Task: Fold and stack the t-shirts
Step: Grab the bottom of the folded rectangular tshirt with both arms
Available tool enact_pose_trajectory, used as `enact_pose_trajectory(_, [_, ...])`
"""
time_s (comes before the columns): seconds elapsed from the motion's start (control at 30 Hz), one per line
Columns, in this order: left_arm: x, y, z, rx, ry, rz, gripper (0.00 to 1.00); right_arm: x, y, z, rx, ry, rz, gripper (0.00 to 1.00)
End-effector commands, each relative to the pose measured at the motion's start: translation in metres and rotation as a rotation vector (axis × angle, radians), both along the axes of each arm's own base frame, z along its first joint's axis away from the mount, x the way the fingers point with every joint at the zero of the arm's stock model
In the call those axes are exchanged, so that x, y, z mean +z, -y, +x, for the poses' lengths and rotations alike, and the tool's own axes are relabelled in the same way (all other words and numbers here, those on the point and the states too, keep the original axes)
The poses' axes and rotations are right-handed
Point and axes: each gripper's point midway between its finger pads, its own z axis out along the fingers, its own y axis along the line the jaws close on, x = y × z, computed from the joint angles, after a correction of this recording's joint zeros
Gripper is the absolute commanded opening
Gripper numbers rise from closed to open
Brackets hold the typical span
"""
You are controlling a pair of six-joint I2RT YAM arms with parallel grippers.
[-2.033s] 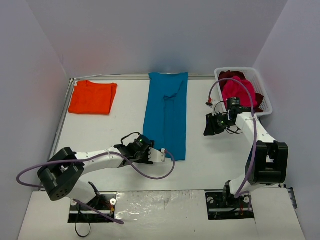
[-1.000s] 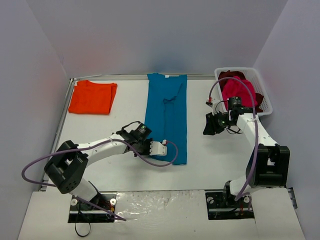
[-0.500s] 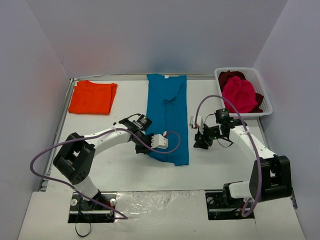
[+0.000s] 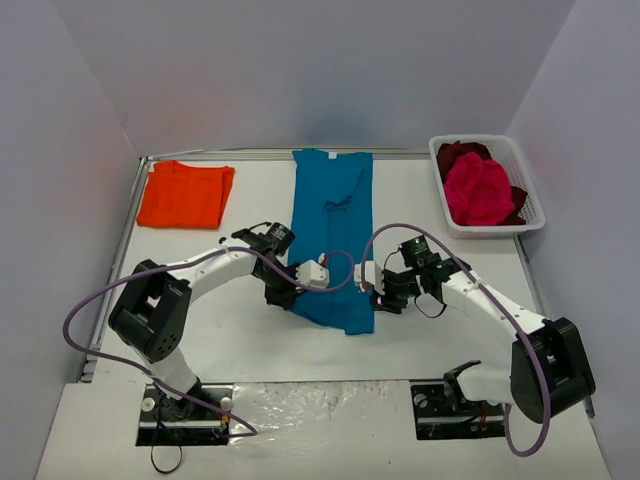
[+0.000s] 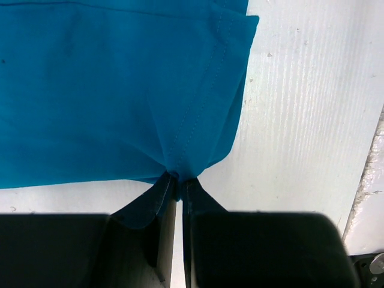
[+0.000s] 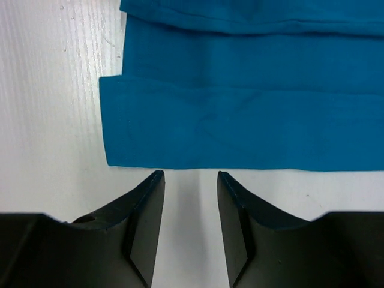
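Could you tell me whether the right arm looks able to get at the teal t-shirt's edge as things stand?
Probably yes: the right end effector sits open just short of the edge of the teal t-shirt, with only table showing between them.

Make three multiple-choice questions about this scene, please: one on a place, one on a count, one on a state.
1. Where on the table does the orange t-shirt lie? A middle; B near right corner; C far left corner.
2. How many t-shirts show in the white basket? A none; B two; C four.
3. The left gripper is: A shut on the teal t-shirt; B open; C shut on nothing.

1 C: it lies folded by the far left edge.
2 B: a pink one and a dark red one.
3 A: the left wrist view shows teal cloth pinched between the closed jaws.
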Motion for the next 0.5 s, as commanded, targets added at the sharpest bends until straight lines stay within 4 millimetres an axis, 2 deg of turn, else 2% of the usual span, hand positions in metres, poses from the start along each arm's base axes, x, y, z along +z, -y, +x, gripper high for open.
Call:
enact_pose_trajectory(0.0, [0.015, 0.009, -0.003, -0.004, -0.044, -0.047, 0.02, -0.001, -0.01, -0.006, 0.016, 0.015, -0.009, 0.37])
enact_pose_trajectory(0.23, [0.014, 0.013, -0.005, -0.008, -0.076, -0.057, 0.02, -0.015, -0.026, -0.025, 0.072, 0.018, -0.087, 0.38])
enact_pose_trajectory(0.47, [0.009, 0.01, -0.006, -0.003, -0.087, -0.047, 0.02, -0.023, -0.029, -0.033, 0.075, -0.021, -0.128, 0.39])
